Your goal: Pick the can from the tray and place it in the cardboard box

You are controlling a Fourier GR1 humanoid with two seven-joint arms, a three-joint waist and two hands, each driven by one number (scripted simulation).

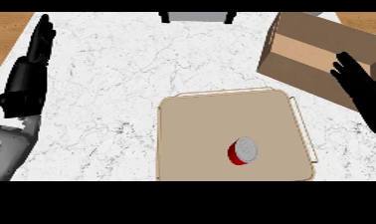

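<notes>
text: none legible | can [243,151]: no readable label | cardboard box [308,56]: unmarked

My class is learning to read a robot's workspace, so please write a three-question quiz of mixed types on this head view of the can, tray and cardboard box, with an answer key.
1. True or false: the can is already inside the cardboard box.
2. Multiple choice: where does the left hand show? A) over the tray B) at the view's left edge, open, fingers up C) curled round the can
3. Fill in: the right hand is open in front of the ____.

Key
1. False: it stands on the tray, towards its lower right.
2. B
3. cardboard box
</notes>
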